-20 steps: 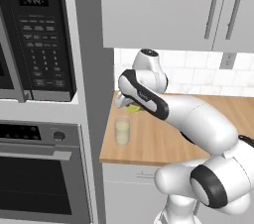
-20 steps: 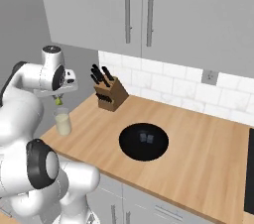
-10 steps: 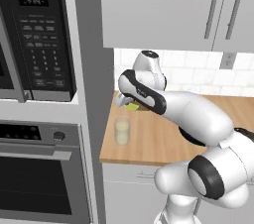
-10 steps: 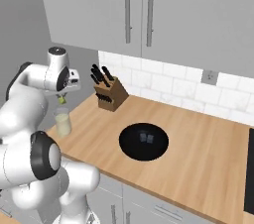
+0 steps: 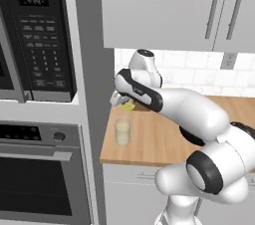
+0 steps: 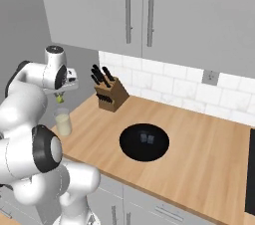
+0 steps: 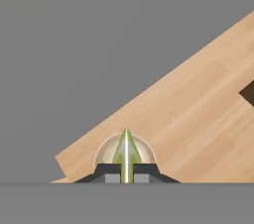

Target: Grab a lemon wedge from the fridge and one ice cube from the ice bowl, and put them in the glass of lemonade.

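- The lemon wedge [image 7: 126, 154] is pinched between the two dark finger tips of the gripper [image 7: 126, 173]; in the hand view its thin pale edge faces the camera and its pointed tip rises straight away from the fingers, so its long axis runs crosswise to the gripper.
- Its skin is smooth yellow-green, with a lighter streak down the middle edge.
- In the right base view the lemon wedge [image 6: 60, 98] hangs as a tiny speck under the gripper [image 6: 61, 94], above the glass of lemonade [image 6: 63, 122] and apart from it.
- From the hand camera the round rim of the glass of lemonade [image 7: 125, 151] lies directly behind the wedge.
- The glass of lemonade [image 5: 122, 131] is a short, clear, straight-sided tumbler of pale yellow liquid, standing upright near the left end of the wooden counter [image 5: 159, 144].
- The counter [image 6: 199, 154] has a light, fine-grained wood surface.
- The ice bowl [image 6: 144, 142] is round, shallow and black, with pale bluish cubes inside, well to the right of the glass.
- A wooden knife block [image 6: 110, 93] with dark handles stands tilted near the white tiled wall [image 6: 174, 77].
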You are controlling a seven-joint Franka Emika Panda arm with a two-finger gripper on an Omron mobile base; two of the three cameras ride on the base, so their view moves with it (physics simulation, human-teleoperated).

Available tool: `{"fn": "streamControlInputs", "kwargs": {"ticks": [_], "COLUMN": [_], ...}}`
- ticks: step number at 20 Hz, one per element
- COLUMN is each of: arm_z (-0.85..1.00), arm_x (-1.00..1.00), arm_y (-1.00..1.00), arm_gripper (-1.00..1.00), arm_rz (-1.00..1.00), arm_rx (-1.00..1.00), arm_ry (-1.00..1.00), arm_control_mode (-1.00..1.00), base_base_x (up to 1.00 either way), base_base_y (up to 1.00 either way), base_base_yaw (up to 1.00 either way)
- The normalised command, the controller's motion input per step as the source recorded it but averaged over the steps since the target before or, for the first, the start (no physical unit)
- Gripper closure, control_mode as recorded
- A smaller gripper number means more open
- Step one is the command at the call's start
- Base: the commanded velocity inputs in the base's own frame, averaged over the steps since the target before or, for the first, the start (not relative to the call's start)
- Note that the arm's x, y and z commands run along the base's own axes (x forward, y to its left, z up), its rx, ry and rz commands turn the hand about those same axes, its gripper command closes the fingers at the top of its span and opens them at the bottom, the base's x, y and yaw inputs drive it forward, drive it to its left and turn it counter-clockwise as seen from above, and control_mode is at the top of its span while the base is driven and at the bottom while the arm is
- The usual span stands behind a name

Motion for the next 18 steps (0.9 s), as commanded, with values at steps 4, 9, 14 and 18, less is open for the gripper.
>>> {"fn": "streamControlInputs", "kwargs": {"ticks": [4,9,14,18], "arm_z": [0.00,-0.01,0.00,-0.10], "arm_x": [0.00,-0.01,-0.01,0.00], "arm_y": [0.13,0.07,0.04,-0.06], "arm_gripper": [1.00,1.00,1.00,1.00], "arm_rz": [0.00,0.00,0.00,0.00], "arm_rx": [0.00,0.00,0.00,0.00], "arm_ry": [0.00,0.00,0.00,0.00], "arm_control_mode": [-1.00,-1.00,-1.00,-1.00], "base_base_x": [0.00,0.00,0.00,0.00], "base_base_y": [0.00,0.00,0.00,0.00], "base_base_yaw": [0.00,0.00,0.00,0.00]}}
